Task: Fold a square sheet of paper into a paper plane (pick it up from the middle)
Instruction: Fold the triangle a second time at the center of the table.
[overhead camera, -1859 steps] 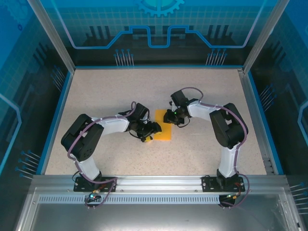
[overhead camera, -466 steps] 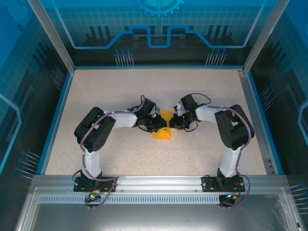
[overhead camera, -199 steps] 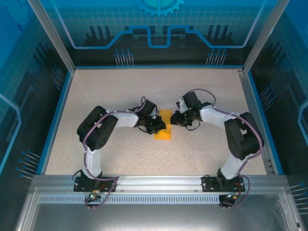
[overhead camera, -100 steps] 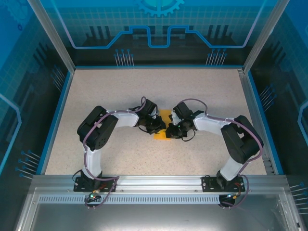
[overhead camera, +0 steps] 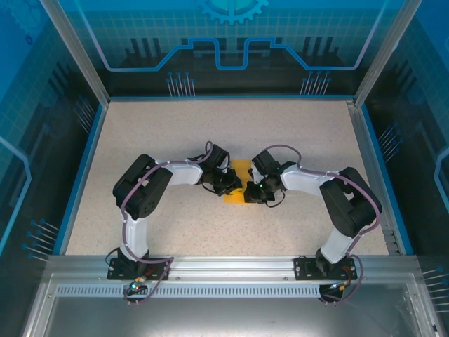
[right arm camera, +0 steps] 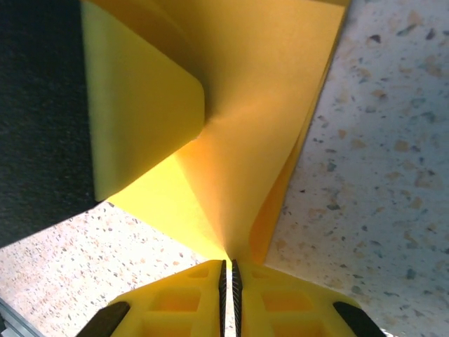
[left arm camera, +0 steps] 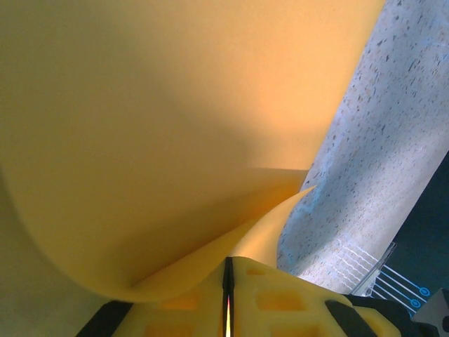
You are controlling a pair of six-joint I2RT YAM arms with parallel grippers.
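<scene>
Folding is proceeding at the middle of the speckled beige tabletop (overhead camera: 175, 133), where both arms are meeting. On the left, the black left gripper (left arm camera: 227, 270) is pressing its yellow pads together on the near edge of the thin orange-yellow square sheet of paper (overhead camera: 241, 167), and in its wrist view the sheet is curling up and away from that pinch in a broad, soft bend, not a sharp crease. The sheet is sitting between the two grippers, part resting on the tabletop and part lifted, and it is looking about as narrow from above as it did some seconds ago. On the right, the black right gripper (right arm camera: 226, 270), which a second ago was standing off at the sheet's far right side, is now pinching the paper lower down, its pads closed to a thin slit on a folded edge with layers fanning out from it. With both grippers gripping again, the robot is probably setting up the next crease; the paper is not yet showing a dart shape, so most of the folding is likely remaining.
</scene>
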